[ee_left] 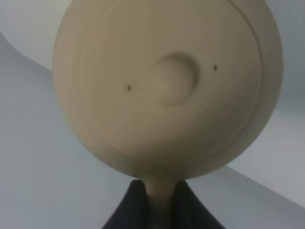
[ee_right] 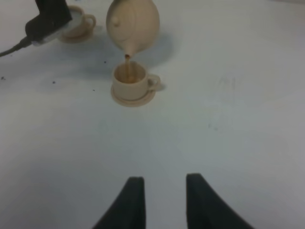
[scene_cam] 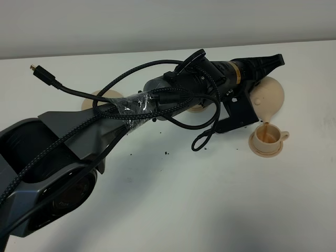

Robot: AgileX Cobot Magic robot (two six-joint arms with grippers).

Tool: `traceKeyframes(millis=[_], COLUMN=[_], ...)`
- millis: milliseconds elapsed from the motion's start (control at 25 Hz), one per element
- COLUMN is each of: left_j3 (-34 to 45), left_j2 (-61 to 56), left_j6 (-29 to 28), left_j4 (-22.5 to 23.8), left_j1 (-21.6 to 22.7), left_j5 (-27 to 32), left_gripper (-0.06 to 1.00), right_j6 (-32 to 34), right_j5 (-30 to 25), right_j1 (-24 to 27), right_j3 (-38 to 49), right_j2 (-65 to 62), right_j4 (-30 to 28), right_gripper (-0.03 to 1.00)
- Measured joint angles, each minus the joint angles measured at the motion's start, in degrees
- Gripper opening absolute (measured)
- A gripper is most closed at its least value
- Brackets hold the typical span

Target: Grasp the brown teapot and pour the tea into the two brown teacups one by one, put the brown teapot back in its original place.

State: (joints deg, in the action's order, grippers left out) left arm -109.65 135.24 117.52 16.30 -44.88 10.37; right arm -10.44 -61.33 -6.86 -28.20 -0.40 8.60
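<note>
Looking across the room, I see a plain white counter (scene_cam: 210, 205) running back to a bare, pale grey wall (scene_cam: 131, 23). The top is matt and evenly lit, with soft shadows under the arm and the pot. A few dark specks (scene_cam: 167, 153) lie scattered near its middle.

The left arm (scene_cam: 68, 142) stretches from the near left corner across the middle towards the far right. Black braided cables (scene_cam: 136, 79) are looped and taped along it, and one loose plug (scene_cam: 37, 69) sticks out over the counter.

The left hand (ee_left: 159, 210) is pressed together on the loop handle of the brown teapot (scene_cam: 270, 94), pinching it between dark fingers (ee_left: 126, 212). The pot hangs in the air, clear of the counter, tipped spout-down. From it a thin stream of the tea (ee_right: 127, 57) falls into a brown teacup (ee_right: 129, 87). That cup stands upright on its small saucer (ee_right: 143, 100) towards the right of the counter, with reddish-brown liquid showing inside.

The other teacup (ee_right: 82, 20) sits on its own saucer further left, partly hidden behind the arm. The wide saucer (scene_cam: 89, 103) lies further left again, well apart from the pot, with the arm and cables crossing in front of it.

The right hand (ee_right: 164, 180) hovers over open counter, its fingers spread with nothing between them, pointing towards the pouring.
</note>
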Motion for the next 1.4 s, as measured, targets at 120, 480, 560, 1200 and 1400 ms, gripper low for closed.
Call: traceKeyframes(millis=[120, 480, 560, 1200, 1400], left_j3=[0.00, 0.00, 0.00, 0.00, 0.00], left_j2=[0.00, 0.00, 0.00, 0.00, 0.00], left_j6=[0.71, 2.15, 2.17, 2.22, 2.22], left_j4=[0.00, 0.00, 0.00, 1.40, 1.59], left_j1=[0.00, 0.00, 0.00, 0.00, 0.00], left_j5=[-0.08, -0.53, -0.79, -1.79, -2.24], left_gripper=[0.15, 0.15, 0.15, 0.15, 0.15], right_j6=[0.00, 0.00, 0.00, 0.00, 0.00], right_j5=[0.00, 0.00, 0.00, 0.00, 0.00], right_j1=[0.00, 0.00, 0.00, 0.00, 0.00], right_j3=[0.00, 0.00, 0.00, 0.00, 0.00], right_j2=[0.00, 0.00, 0.00, 0.00, 0.00], right_j4=[0.00, 0.00, 0.00, 0.00, 0.00], right_gripper=[0.24, 0.24, 0.24, 0.24, 0.24])
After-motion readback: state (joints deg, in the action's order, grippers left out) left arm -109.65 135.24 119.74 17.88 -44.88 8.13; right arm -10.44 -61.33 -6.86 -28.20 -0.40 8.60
